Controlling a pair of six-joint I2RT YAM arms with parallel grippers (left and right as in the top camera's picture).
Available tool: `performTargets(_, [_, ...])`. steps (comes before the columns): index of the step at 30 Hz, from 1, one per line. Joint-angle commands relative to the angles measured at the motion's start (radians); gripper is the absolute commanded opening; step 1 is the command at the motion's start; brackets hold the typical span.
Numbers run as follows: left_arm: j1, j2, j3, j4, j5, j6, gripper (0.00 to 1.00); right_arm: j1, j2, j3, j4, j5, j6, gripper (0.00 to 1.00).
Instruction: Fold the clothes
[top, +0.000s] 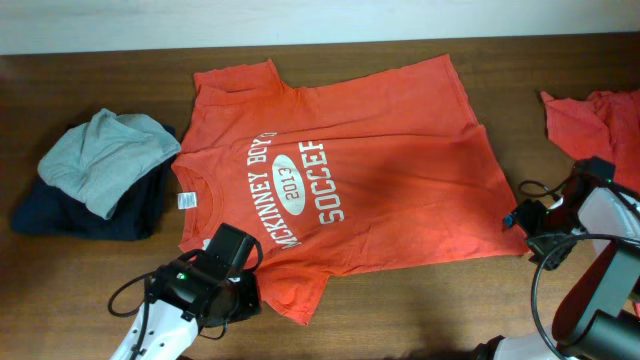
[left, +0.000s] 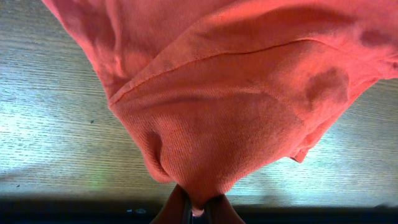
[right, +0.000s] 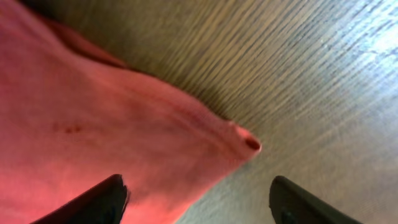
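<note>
An orange-red T-shirt (top: 350, 160) lies spread on the table, its white "McKinney Boyd 2013 Soccer" print facing up and its collar to the left. My left gripper (left: 198, 208) is shut on the shirt's near sleeve (left: 236, 112), and the cloth bunches up from the jaws; in the overhead view it sits at the shirt's lower left (top: 238, 282). My right gripper (right: 199, 196) is open over the shirt's lower right hem corner (right: 245, 142), with cloth between the fingers; overhead it is at the shirt's right edge (top: 515, 218). A second orange-red shirt (top: 600, 125) lies crumpled at the far right.
A pile of folded clothes, grey (top: 110, 155) on top of dark navy (top: 90, 215), sits at the left of the wooden table (top: 420, 300). Black cables run by both arms.
</note>
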Motion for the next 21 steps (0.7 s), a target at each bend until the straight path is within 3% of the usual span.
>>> performTargets(1, [-0.002,-0.011,0.021,0.002,-0.014,0.016,0.08,-0.008,-0.006,-0.043,0.010,0.005,0.046,0.73])
performTargets(8, [-0.002,-0.011,0.021,0.002,-0.014,0.016,0.08,-0.009,-0.006,-0.065,0.040,0.090,0.074,0.73])
performTargets(10, [-0.002,-0.011,0.021,0.002,-0.014,0.016,0.08,-0.008,-0.006,-0.092,0.080,0.099,0.098,0.67])
performTargets(12, [-0.002,-0.011,0.021,0.002,-0.014,0.016,0.08,-0.008,-0.006,-0.115,0.119,0.098,0.099,0.54])
performTargets(15, [-0.002,-0.011,0.021,0.002,-0.014,0.016,0.08,-0.008,-0.006,-0.140,0.158,0.098,0.099,0.50])
performTargets(18, [-0.002,-0.011,0.021,0.002,-0.014,0.016,0.08,-0.008,-0.006,-0.143,0.171,0.098,0.098,0.31])
performTargets(21, [-0.002,-0.011,0.021,0.002,-0.014,0.016,0.08,-0.008,-0.006,-0.143,0.172,0.098,0.098,0.22])
